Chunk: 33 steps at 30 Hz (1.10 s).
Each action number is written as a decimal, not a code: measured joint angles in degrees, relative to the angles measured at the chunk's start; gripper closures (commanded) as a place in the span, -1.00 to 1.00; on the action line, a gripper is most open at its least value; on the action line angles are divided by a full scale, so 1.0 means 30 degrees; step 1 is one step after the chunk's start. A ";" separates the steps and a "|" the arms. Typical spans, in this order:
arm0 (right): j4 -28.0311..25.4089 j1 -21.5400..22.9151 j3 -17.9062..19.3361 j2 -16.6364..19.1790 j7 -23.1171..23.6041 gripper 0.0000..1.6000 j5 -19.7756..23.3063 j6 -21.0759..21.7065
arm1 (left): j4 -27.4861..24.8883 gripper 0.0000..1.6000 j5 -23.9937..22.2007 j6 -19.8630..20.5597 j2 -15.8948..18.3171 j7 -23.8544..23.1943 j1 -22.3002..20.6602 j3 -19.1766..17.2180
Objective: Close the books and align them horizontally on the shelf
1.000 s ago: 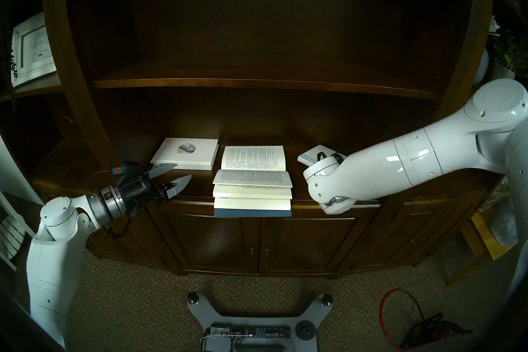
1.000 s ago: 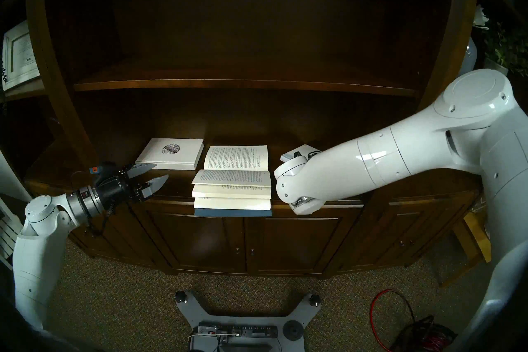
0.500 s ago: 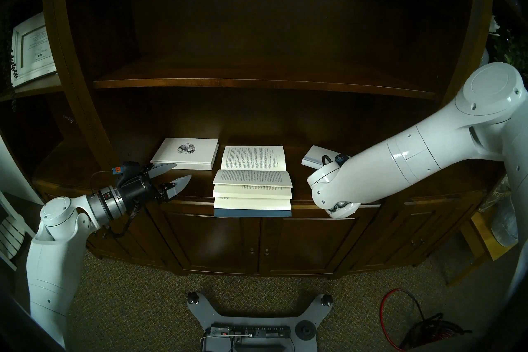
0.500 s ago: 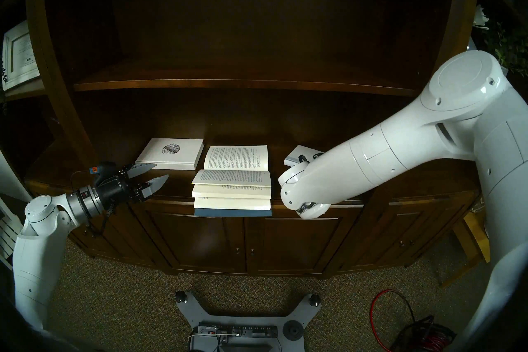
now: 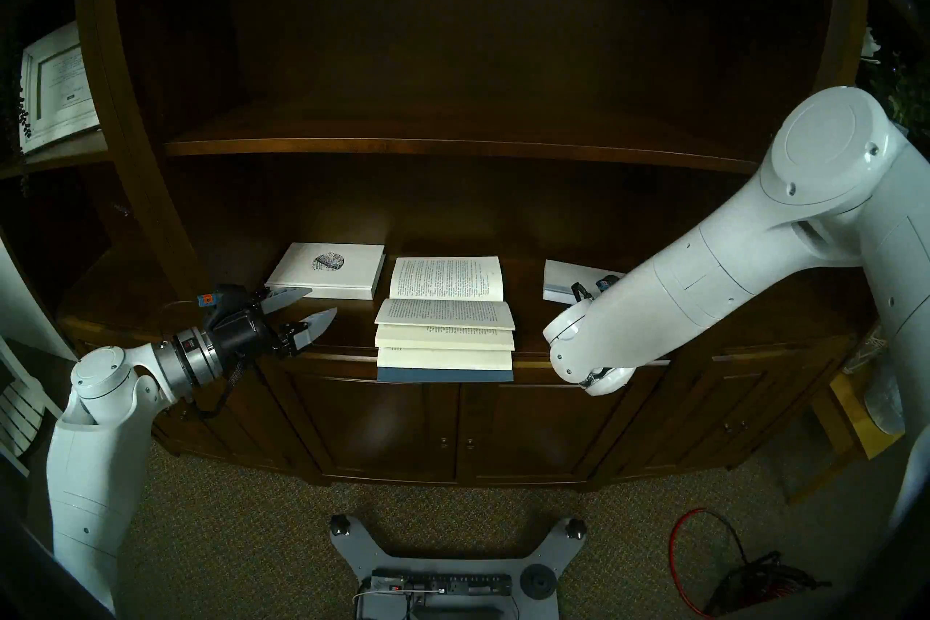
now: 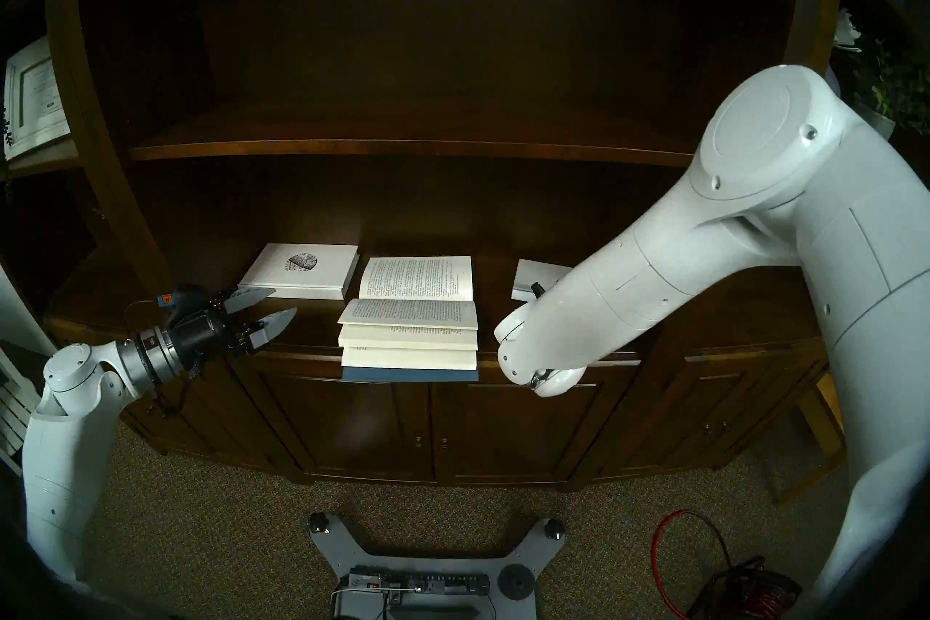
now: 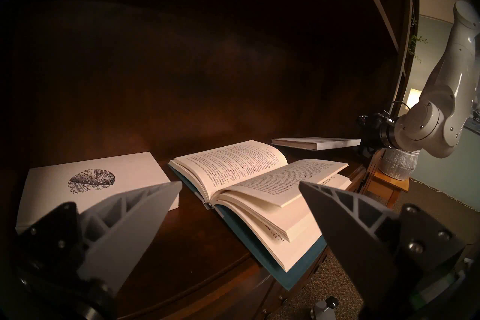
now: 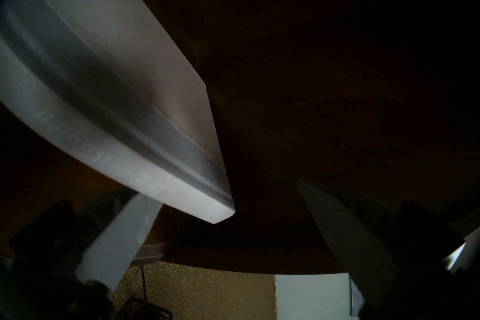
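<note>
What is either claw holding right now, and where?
Nothing. Left claw open, empty; right claw open, one finger beside the blue-striped white book, not clamping.

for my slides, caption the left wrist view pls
Open left gripper facing an open blue-covered book between two closed white books on the shelf.

dim, shadowy, fisheye-warped; right wrist view blurred

3 books (image 5: 445, 319) — 1 open.
</note>
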 measured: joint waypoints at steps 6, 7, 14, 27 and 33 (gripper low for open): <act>-0.1108 0.0193 -0.0003 -0.0699 -0.0002 -1.00 0.0080 -0.0633 | -0.0002 -1.00 -0.0001 0.0000 -0.0002 0.0001 0.0000 -0.0002; -0.1370 0.0251 0.0091 -0.0719 0.0007 -1.00 0.0060 -0.0718 | -0.0002 -1.00 -0.0001 0.0000 -0.0002 0.0001 0.0000 -0.0002; -0.4247 0.1104 0.1163 -0.0477 0.0131 -1.00 -0.0111 -0.1615 | -0.0002 -1.00 0.0000 0.0000 -0.0002 0.0001 0.0000 -0.0002; -0.6852 0.2815 0.0786 0.0691 -0.0141 -1.00 -0.0172 -0.2449 | -0.0002 -1.00 0.0000 0.0000 -0.0004 0.0001 0.0002 -0.0002; -0.7863 0.3569 0.0733 0.1123 0.0052 -1.00 -0.0488 -0.2956 | -0.0003 -1.00 -0.0001 0.0000 -0.0007 0.0001 0.0002 -0.0002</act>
